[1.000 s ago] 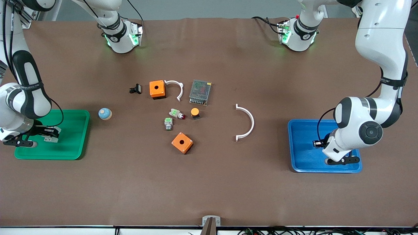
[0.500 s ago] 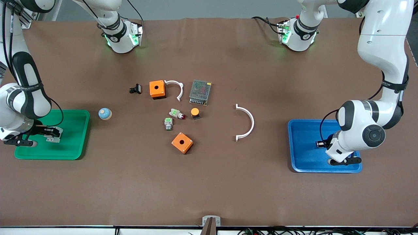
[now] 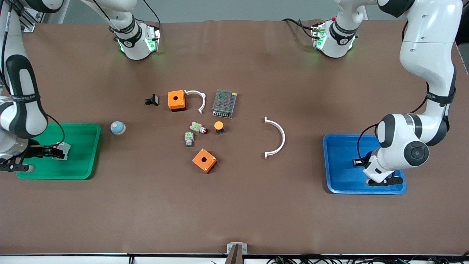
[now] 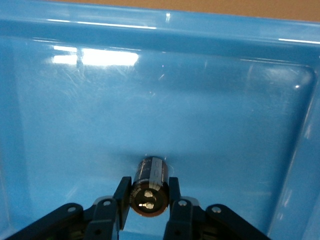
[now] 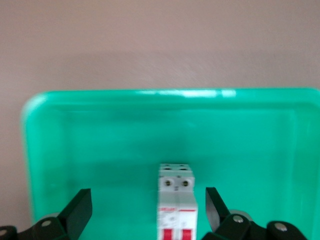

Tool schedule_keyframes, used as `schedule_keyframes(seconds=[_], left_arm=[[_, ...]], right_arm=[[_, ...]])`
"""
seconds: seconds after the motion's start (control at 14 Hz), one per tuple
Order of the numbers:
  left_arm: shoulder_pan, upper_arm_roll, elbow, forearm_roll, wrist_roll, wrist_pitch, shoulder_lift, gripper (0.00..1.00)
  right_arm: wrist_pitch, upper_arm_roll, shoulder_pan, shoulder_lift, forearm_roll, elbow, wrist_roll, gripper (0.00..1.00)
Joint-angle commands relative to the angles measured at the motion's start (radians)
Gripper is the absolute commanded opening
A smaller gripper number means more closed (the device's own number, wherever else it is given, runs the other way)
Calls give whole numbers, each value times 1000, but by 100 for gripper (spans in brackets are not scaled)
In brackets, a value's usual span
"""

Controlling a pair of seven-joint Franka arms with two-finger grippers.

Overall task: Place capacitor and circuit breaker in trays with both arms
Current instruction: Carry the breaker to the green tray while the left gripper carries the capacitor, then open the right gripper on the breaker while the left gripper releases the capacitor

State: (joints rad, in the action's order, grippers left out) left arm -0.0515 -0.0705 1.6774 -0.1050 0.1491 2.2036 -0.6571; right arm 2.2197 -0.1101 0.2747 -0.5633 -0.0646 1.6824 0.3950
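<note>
The capacitor [image 4: 151,170], a small black cylinder with a silvery end, sits between my left gripper's [image 4: 148,182] fingers, which press it on both sides. It hangs low over the floor of the blue tray [image 4: 210,115]. In the front view the left gripper [image 3: 356,162] is over the blue tray [image 3: 340,176]. The circuit breaker [image 5: 176,205], white with two red levers, lies on the floor of the green tray [image 5: 100,150]. My right gripper [image 5: 145,200] is wide open with a finger on each side, touching nothing. It also shows in the front view [image 3: 54,151] by the breaker [image 3: 63,150].
In the middle of the table lie two orange boxes [image 3: 176,100] [image 3: 204,160], a metal mesh unit [image 3: 224,103], two white curved clips [image 3: 275,137] [image 3: 198,99], an orange-capped button [image 3: 218,127], green push-button pieces [image 3: 189,139], a black clip [image 3: 152,99]. A blue-beige knob [image 3: 118,128] sits beside the green tray.
My right gripper has opened and drawn back toward the table's end, leaving the circuit breaker lying in the green tray. My left gripper has barely shifted over the blue tray.
</note>
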Motion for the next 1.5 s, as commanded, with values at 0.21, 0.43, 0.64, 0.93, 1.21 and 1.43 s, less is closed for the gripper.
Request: schedule_keyframes(seconds=[0.21, 0.43, 0.64, 0.93, 1.21, 1.43], left_arm=[[-2, -8, -2, -5, -9, -14, 55, 100], [-1, -12, -2, -5, -17, -210, 183, 100], [-1, -31, 30, 10, -62, -366, 341, 100], [2, -63, 68, 47, -62, -511, 526, 100], [4, -75, 64, 57, -62, -582, 625, 100], [7, -75, 59, 73, -62, -596, 678, 100]], right_arm=[[-263, -3, -146, 115, -6, -75, -240, 100], [-382, -3, -231, 196, -3, -75, -361, 100], [-503, -6, -290, 247, 29, -119, -386, 100], [-739, -5, -288, 246, 40, -286, -384, 100], [-762, -8, -285, 246, 40, -316, -378, 100], [-762, -8, -285, 246, 42, -322, -378, 100]])
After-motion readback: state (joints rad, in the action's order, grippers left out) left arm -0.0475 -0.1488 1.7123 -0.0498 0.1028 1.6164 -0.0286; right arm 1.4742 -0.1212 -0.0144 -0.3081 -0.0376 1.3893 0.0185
